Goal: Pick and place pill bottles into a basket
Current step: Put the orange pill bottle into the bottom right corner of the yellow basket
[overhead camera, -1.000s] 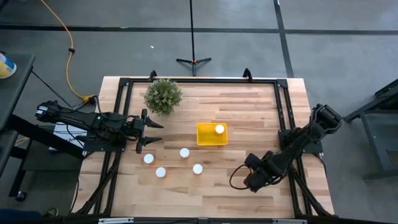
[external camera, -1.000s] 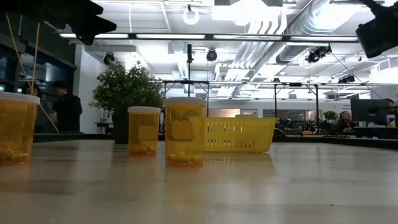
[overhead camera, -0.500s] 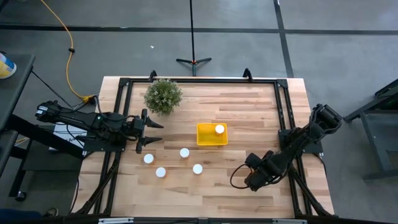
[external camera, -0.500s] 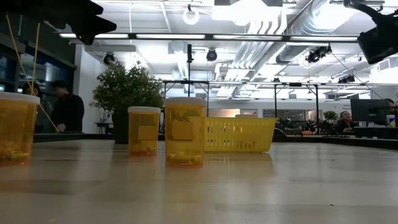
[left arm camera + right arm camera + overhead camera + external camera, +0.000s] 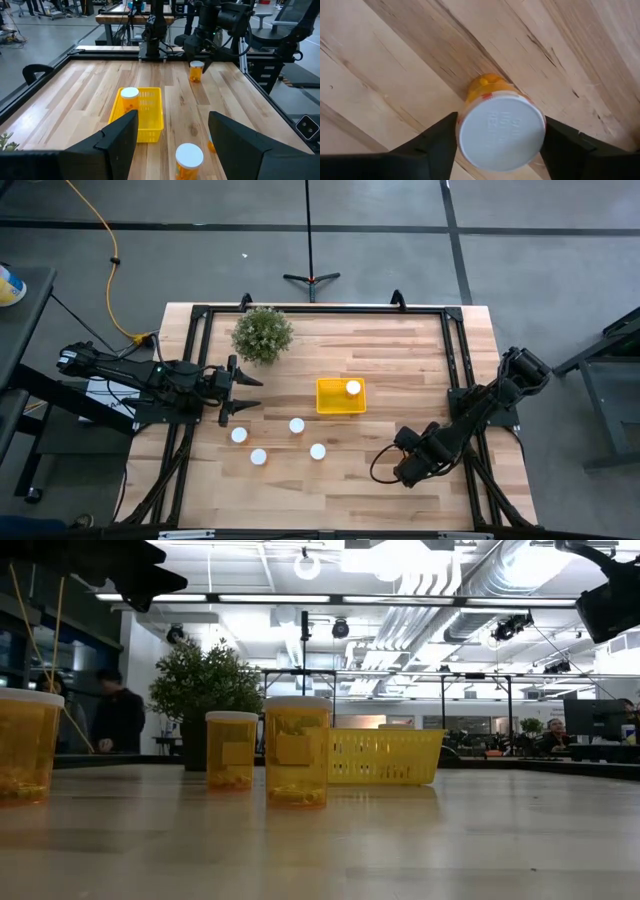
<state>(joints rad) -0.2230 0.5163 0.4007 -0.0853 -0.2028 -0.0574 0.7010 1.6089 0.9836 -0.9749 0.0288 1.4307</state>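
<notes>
The yellow basket stands mid-table with one pill bottle upright in it. Several white-capped orange bottles stand upright on the wood in front of it. Another bottle stands under my right gripper, near the table's near right; the high view hides it. It also shows in the left wrist view. My right gripper is closing on it. My left gripper hangs open and empty at the table's left, its fingers apart. My right gripper has the bottle's white cap between its two fingers, one on each side of the cap's rim. The fingers come from above, pointing down. The bottle is upright, its orange body below the cap; its base seems to stand on the table.
A bushy green potted plant stands at the far left of the table. A black frame rail runs along the table's edges. Bare wood lies between the basket and my right gripper. People show in the room beyond the table.
My right arm has shifted a little in the low view's upper right corner. The bottles and the basket stand as before.
</notes>
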